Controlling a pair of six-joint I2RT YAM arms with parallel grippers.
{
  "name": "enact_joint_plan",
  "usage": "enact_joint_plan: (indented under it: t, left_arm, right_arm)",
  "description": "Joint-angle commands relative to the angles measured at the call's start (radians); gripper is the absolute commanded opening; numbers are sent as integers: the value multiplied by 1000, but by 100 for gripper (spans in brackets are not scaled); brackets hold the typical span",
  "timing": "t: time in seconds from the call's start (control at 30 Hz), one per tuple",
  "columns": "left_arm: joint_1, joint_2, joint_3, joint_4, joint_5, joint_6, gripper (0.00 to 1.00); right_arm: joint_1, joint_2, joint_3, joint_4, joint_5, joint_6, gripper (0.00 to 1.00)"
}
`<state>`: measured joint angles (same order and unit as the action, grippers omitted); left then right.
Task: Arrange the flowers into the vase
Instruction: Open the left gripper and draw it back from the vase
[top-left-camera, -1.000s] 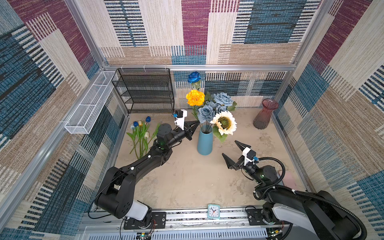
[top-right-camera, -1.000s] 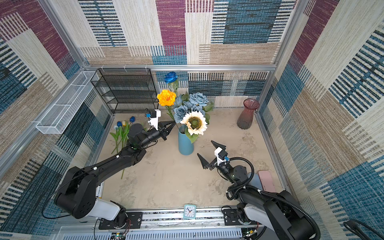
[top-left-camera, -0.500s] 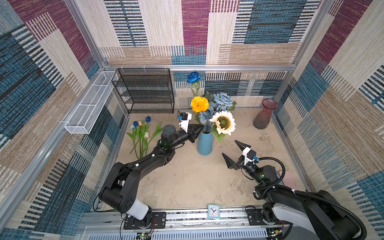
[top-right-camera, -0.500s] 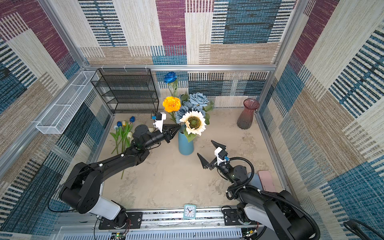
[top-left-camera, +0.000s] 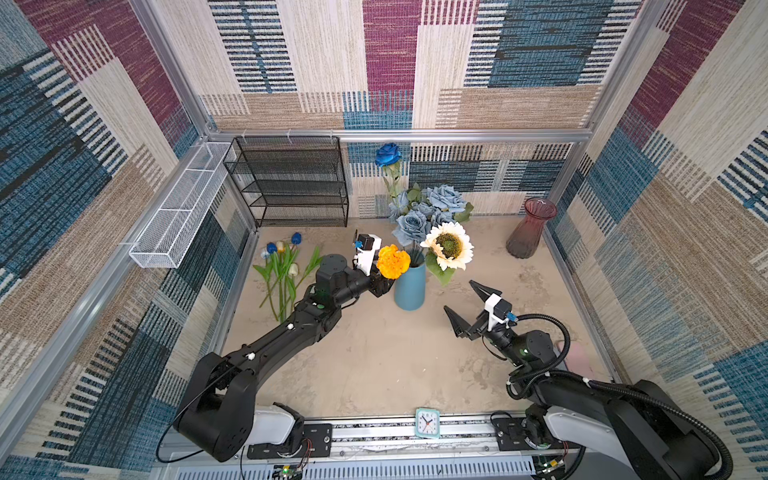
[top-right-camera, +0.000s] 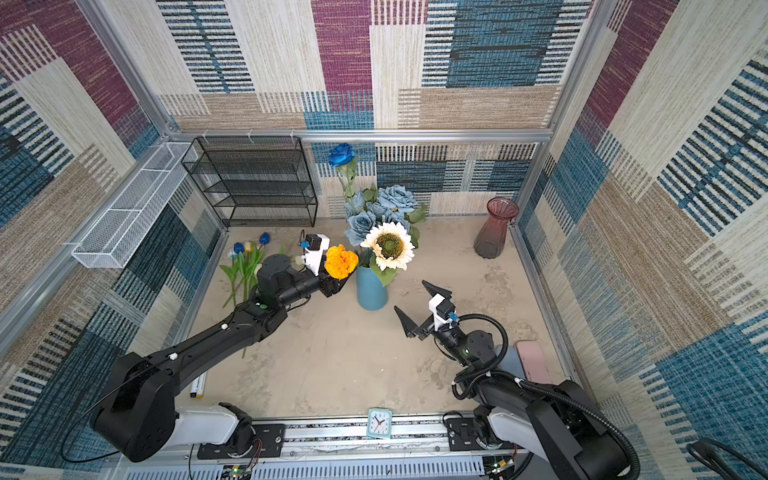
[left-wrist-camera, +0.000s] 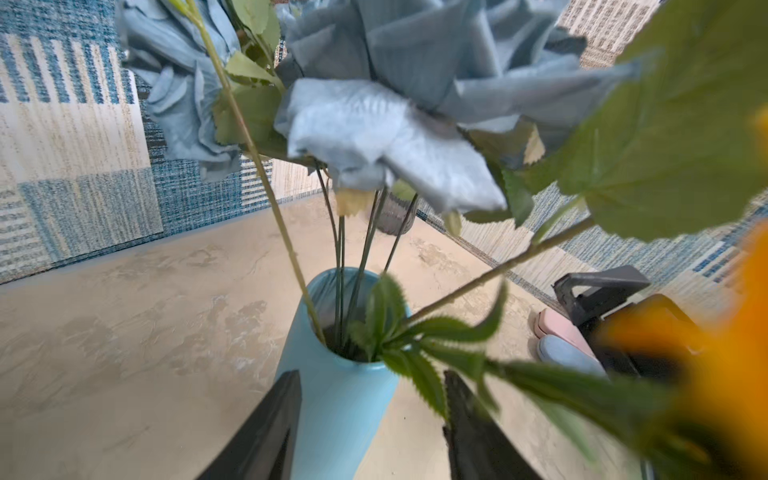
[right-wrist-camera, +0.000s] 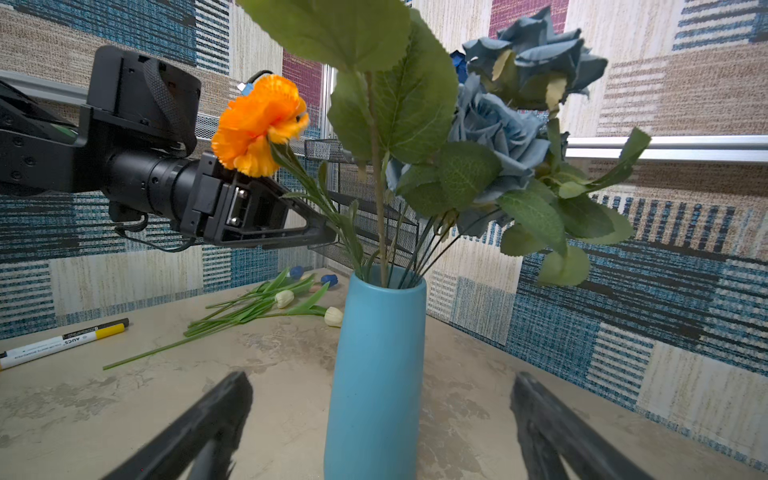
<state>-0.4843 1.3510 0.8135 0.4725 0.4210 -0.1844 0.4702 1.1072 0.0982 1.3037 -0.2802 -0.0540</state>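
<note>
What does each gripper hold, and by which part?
Nothing is held. The left gripper stands open beside the green stem of the small orange flower set in the tall blue vase. The right gripper is open, empty.

The tall blue cylindrical vase (right-wrist-camera: 376, 374) has a smooth, matt skin. The dusty-blue roses (left-wrist-camera: 395, 137) look like finely ribbed cloth. The beige mottled surface (top-left-camera: 374, 365) is smooth with a faint sheen. The black shelf rack (top-left-camera: 291, 183) is metal mesh, and the dark-red ribbed vase (top-left-camera: 530, 230) looks like translucent glass.
</note>
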Motion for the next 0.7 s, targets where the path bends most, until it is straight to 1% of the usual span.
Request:
enact_joint_plan:
  t: [0.0,0.07,0.13,0.23,0.27,0.33,0.37,0.47,0.67]
  left_arm:
    - [1,-25,-22,-35,-16,65,63]
    - [0,-29,-37,-30,-23,75,65]
    - [-2,-23,-64,1,-19,91,68]
    - [-7,6,-127,114,-10,108,72]
    - [-9,19,-149,177,0,116,74]
    - [-23,46,-178,252,-4,141,80]
    - [-32,62,-187,283,-10,154,84]
    - [-51,131,-184,382,-18,174,87]
    - [-75,268,-120,486,-47,181,91]
  right_arm:
    - [1,-1,11,35,-2,-3,100]
    - [0,3,11,36,-4,-3,100]
    - [1,5,12,35,-4,-1,100]
    - [1,6,12,37,-4,-1,100]
    - [1,8,12,36,-4,-2,100]
    - [0,8,12,37,-5,-3,100]
    - [0,8,11,38,-5,-2,100]
    - [1,12,10,40,-8,0,100]
    - [1,8,11,39,-7,-1,100]
